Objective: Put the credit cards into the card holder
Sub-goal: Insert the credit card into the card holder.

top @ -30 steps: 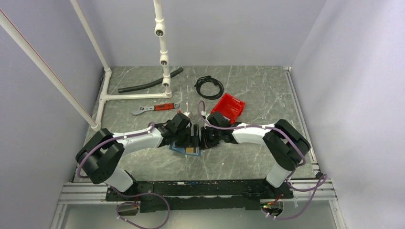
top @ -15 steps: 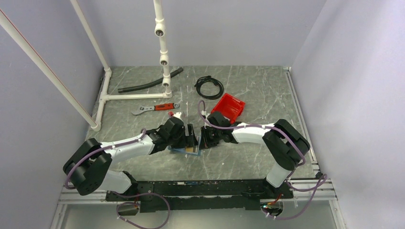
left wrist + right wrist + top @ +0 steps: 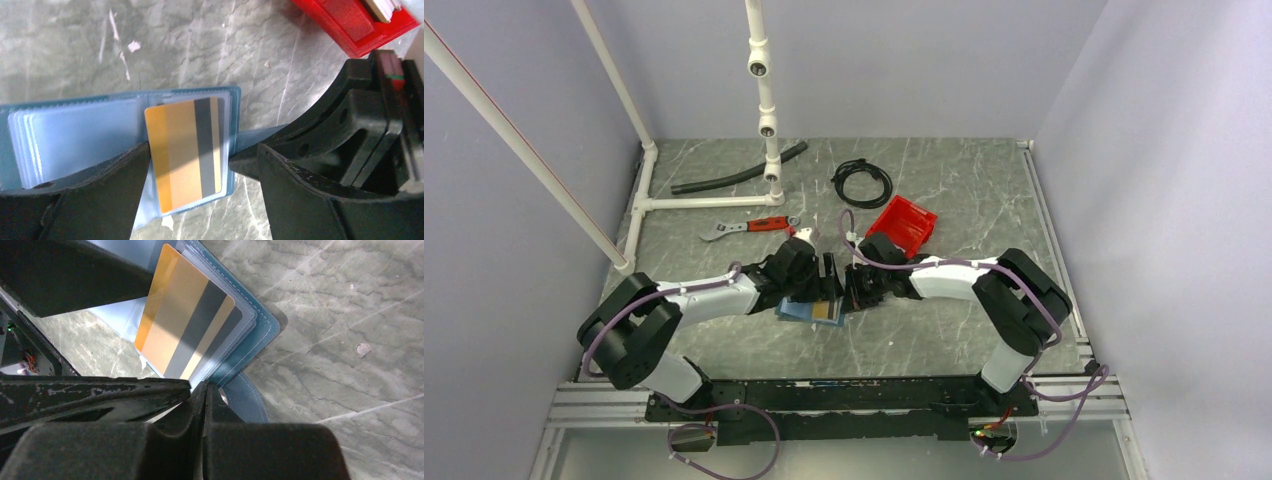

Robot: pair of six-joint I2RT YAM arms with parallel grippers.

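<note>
The blue card holder point(image 3: 796, 311) lies open on the table between my two grippers, its clear sleeves showing in the left wrist view point(image 3: 75, 135). The tan-orange credit card point(image 3: 182, 155) with a grey stripe sits partly inside a clear sleeve, its left end sticking out; it also shows in the right wrist view point(image 3: 180, 335). My left gripper point(image 3: 204, 150) is open, its fingers on either side of the card. My right gripper point(image 3: 202, 385) is shut on the holder's blue flap point(image 3: 245, 400) at its edge. The white card is out of view.
A red bin point(image 3: 904, 224) stands just behind the right gripper. A red-handled wrench point(image 3: 746, 227), a black cable coil point(image 3: 861, 182), a black hose point(image 3: 734, 175) and a white pipe frame point(image 3: 704, 202) lie farther back.
The left arm swung toward the near left and came back, its gripper staying over the holder. The holder now lies spread a little more to the left. The right arm has not moved.
</note>
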